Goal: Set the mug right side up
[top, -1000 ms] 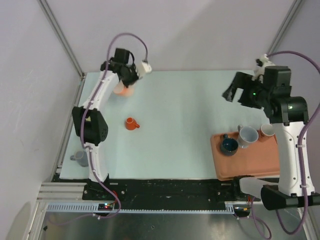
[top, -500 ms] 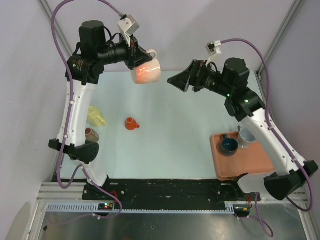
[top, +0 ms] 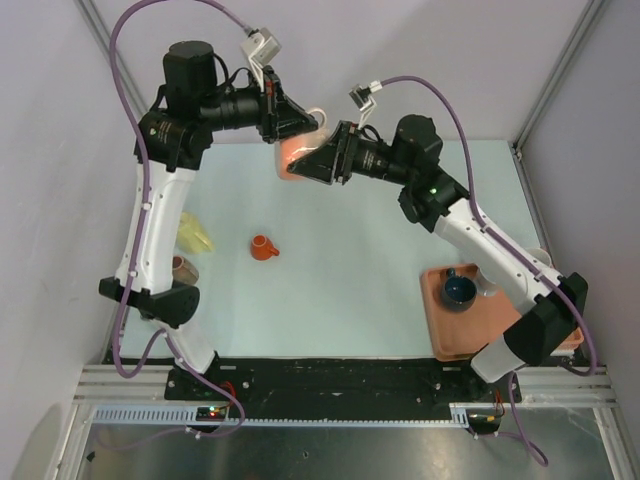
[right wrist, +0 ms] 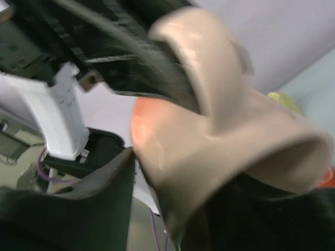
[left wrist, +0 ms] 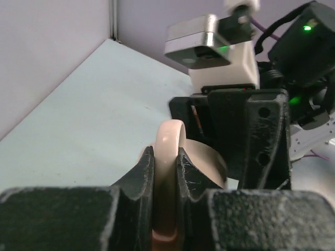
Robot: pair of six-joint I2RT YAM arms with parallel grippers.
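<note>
Pink mug [top: 297, 152] is held aloft at upper centre of the overhead frame, handle [left wrist: 167, 151] clenched in left claw [left wrist: 165, 178], body straddled by right claw [top: 322, 158] (clamp state cannot be told); right grip should be confirmed before handle is released and mug rolled upright.

light: even, soft | shadows: faint | right wrist: blurred

text: none legible | labels: none | numbers: none | all views
</note>
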